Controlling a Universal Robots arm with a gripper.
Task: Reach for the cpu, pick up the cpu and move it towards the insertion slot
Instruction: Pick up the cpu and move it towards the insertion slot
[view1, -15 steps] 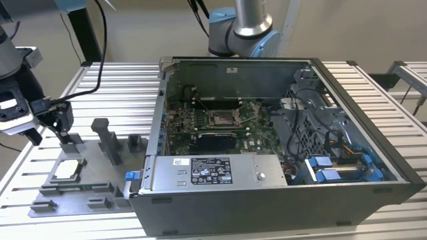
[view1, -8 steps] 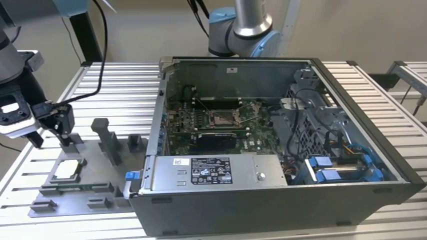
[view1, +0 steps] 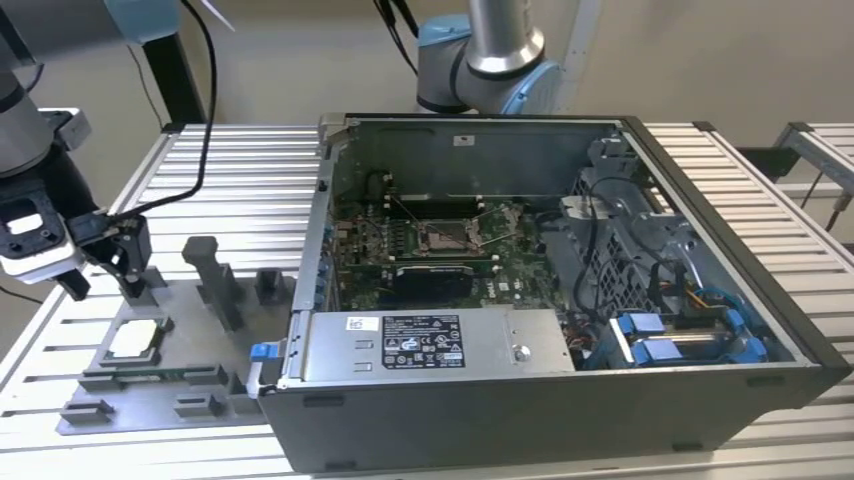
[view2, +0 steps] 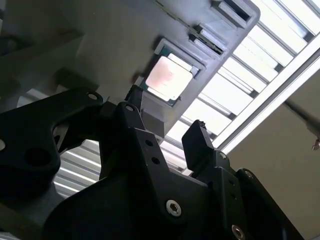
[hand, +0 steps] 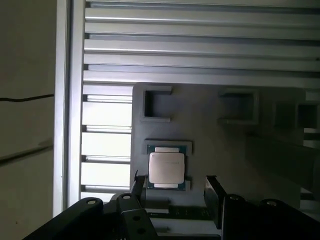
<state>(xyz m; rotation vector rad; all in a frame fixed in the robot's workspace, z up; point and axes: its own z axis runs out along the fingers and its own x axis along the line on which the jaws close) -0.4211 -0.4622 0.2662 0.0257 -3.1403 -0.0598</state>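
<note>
The cpu (view1: 136, 338) is a small square chip with a silvery top, lying flat in a recess of the grey fixture tray (view1: 160, 400) at the exterior view's left. Both wrist views show its pale top, cpu (view2: 168, 79) and cpu (hand: 167, 167), just beyond the fingertips. My gripper (view1: 103, 275) hangs a little above it, open, with nothing between its black fingers (hand: 212, 192). The insertion slot (view1: 441, 238) is the square metal-framed socket on the green board inside the open computer case, well to the exterior view's right of the gripper.
The open computer case (view1: 694, 400) fills the middle of the slatted metal table (view1: 240, 170). Upright grey fixture blocks (view1: 214, 280) stand right beside the gripper. Another arm's base (view1: 481, 60) rises behind the case. Cables and blue drive brackets (view1: 667, 335) crowd the case's right side.
</note>
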